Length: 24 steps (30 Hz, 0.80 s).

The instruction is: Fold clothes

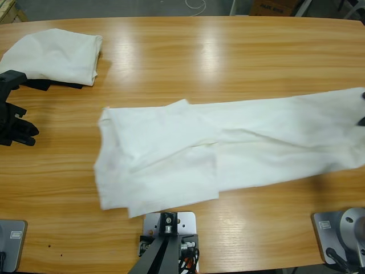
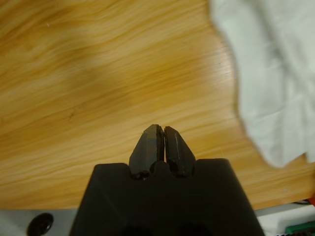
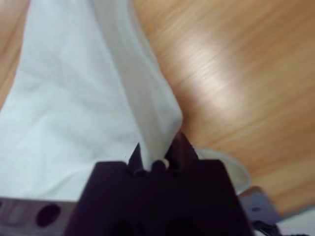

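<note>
One limp white T-shirt (image 1: 228, 151) sprawls mid-table (image 1: 171, 51); right hand (image 3: 157, 155) pinches its 3 o'clock edge, left hand (image 2: 160, 142) closed, empty. Soft cloth sags; grip corners.

A wooden table (image 1: 228, 57) fills the view; beyond its far edge, a cardboard box (image 1: 272, 7) and white cable (image 1: 197, 4).

Long white T-shirt (image 1: 228, 151): stretched in a band across the middle of the surface, left part folded over in layers, right end running off past the right edge, pinched there. Second white T-shirt (image 1: 54, 55): folded into a bundle, far left corner.
</note>
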Motion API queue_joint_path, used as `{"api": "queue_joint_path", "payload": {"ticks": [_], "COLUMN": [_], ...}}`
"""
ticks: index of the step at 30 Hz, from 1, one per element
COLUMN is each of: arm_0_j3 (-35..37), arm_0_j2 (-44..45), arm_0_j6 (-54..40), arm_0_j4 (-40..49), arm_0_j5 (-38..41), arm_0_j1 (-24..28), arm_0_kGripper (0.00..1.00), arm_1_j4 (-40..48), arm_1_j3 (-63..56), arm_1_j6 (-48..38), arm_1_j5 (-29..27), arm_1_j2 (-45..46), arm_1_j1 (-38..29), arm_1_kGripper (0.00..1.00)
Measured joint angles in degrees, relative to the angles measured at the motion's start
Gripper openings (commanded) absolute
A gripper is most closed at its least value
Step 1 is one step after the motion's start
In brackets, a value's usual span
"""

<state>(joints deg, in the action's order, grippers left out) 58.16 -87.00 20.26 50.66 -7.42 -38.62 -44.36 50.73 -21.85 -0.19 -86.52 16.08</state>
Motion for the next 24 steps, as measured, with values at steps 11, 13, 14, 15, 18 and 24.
{"api": "queue_joint_path", "payload": {"ticks": [11, 13, 14, 15, 18, 24], "arm_0_j3": [0.93, 0.93, 0.93, 0.93, 0.91, 0.87], "arm_0_j2": [-0.17, -0.17, -0.18, -0.2, -0.53, -0.7], "arm_0_j6": [0.04, 0.04, 0.05, 0.05, 0.22, 0.54], "arm_0_j4": [0.0, 0.0, 0.0, -0.01, -0.07, -0.11], "arm_0_j5": [0.0, 0.0, 0.0, 0.0, 0.0, 0.0], "arm_0_j1": [-0.01, -0.01, -0.01, -0.01, -0.03, -0.1], "arm_0_kGripper": [0.0, 0.0, 0.0, 0.0, 0.0, 0.0], "arm_1_j4": [-7.28, -9.1, -10.21, -11.52, -16.2, -21.22], "arm_1_j3": [5.62, 7.06, 8.2, 9.6, 14.42, 25.05], "arm_1_j6": [0.14, 0.15, 0.15, -0.09, -4.27, -11.84], "arm_1_j5": [-13.16, -13.92, -14.15, -14.54, -15.83, -15.56], "arm_1_j2": [6.86, 8.12, 8.59, 9.08, 9.6, 4.6], "arm_1_j1": [0.23, -1.63, -4.44, -8.94, -25.69, -45.96], "arm_1_kGripper": [0.0, 0.0, 0.0, 0.0, 0.0, 0.0]}}
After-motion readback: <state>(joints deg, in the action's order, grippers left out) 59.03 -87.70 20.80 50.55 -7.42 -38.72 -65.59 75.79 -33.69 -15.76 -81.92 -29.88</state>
